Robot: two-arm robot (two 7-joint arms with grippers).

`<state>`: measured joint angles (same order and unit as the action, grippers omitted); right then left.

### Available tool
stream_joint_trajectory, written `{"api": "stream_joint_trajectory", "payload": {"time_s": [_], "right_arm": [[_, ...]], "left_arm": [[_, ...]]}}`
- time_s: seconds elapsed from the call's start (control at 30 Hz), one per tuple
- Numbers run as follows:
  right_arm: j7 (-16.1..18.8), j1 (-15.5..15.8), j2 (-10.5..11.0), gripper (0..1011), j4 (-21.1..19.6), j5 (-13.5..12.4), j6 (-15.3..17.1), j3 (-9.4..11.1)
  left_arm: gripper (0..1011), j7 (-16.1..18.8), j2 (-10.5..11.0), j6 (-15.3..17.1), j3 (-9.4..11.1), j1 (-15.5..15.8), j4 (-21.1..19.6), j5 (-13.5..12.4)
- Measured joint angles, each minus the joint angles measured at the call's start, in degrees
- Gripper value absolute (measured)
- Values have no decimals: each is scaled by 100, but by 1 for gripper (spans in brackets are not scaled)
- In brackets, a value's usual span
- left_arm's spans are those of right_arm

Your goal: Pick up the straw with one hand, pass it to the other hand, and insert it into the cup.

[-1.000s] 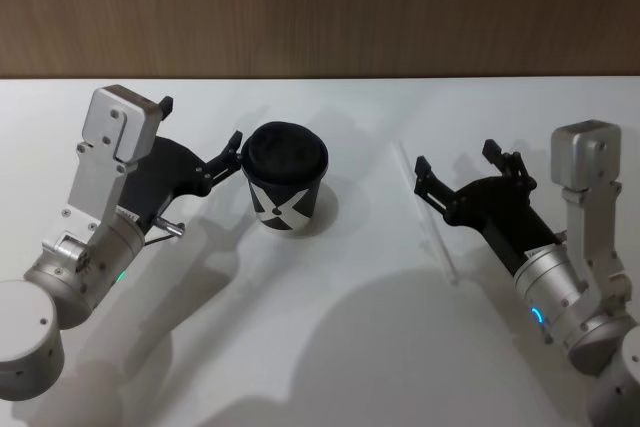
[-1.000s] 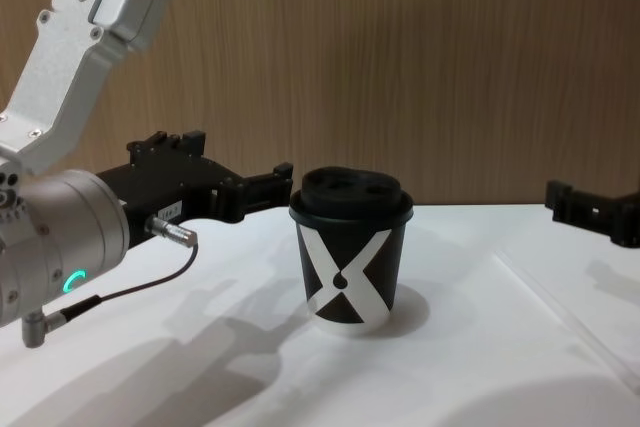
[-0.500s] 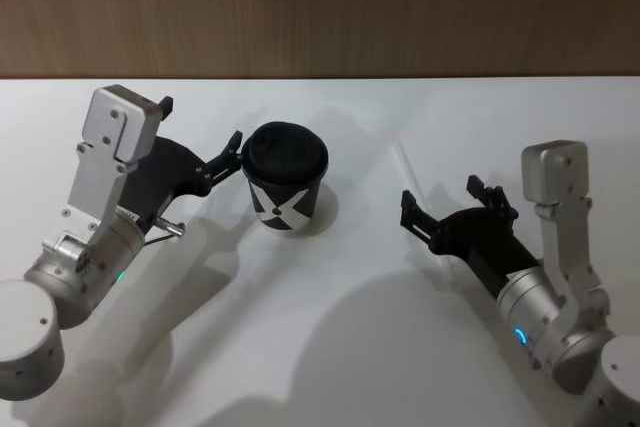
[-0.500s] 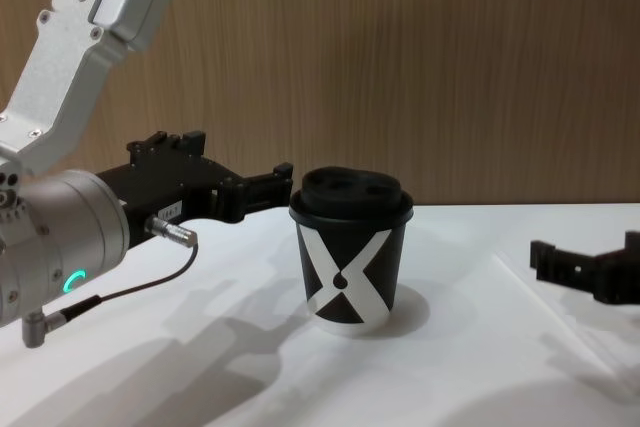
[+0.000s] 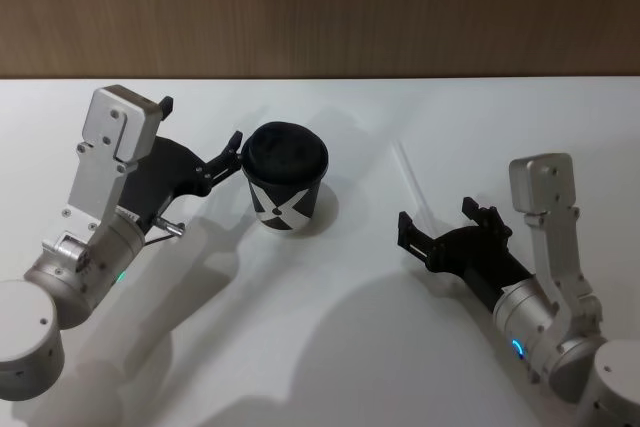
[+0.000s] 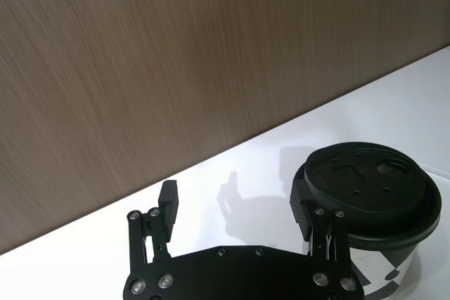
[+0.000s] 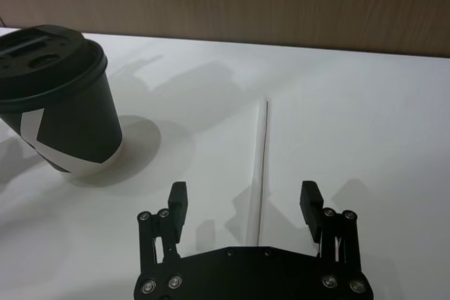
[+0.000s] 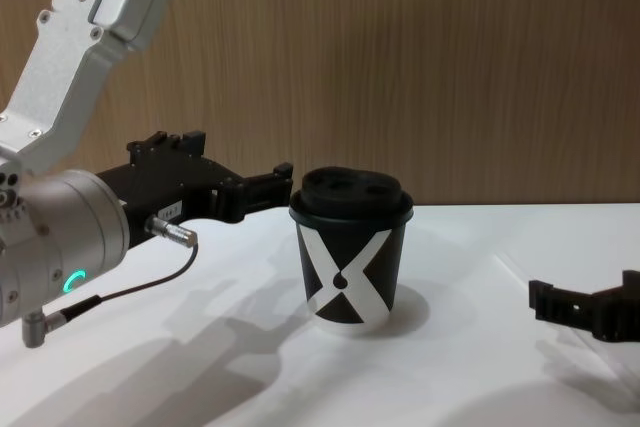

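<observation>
Head view: the straw (image 5: 410,179) lies flat on the white desk (image 5: 330,347), well to the right of the cup (image 5: 285,179), and nothing grips it. The right pincer (image 5: 436,219) hovers low over the straw's near end, fingers spread wide and empty. The left pincer (image 5: 200,123) hangs open just beside the cup's left side. The step in hand looks like the first pickup.

Left wrist view: the left pincer (image 6: 235,194) gapes empty, one finger right at the rim of the cup's domed lid (image 6: 365,194). Whether they touch cannot be told.

Right wrist view: the straw (image 7: 263,166) runs lengthwise between the spread fingers of the right pincer (image 7: 242,193), slightly off centre. The next move probably calls for a short descent, then closing across the thin tube, which may roll on the smooth desk.

Chest view: the right pincer (image 8: 585,297) sits close above the desk, right of the cup (image 8: 350,267). The left pincer (image 8: 225,159) is at lid height.
</observation>
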<state>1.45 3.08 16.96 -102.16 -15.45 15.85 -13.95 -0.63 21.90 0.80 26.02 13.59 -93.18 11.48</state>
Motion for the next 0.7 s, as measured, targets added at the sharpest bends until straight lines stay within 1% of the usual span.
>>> {"api": "stream_joint_trajectory", "payload": {"time_s": [0.7], "right_arm": [[97, 3, -3, 1001, 48, 86, 257, 59]], "left_arm": [[1003, 0, 0, 0, 0, 0, 0, 0]]}}
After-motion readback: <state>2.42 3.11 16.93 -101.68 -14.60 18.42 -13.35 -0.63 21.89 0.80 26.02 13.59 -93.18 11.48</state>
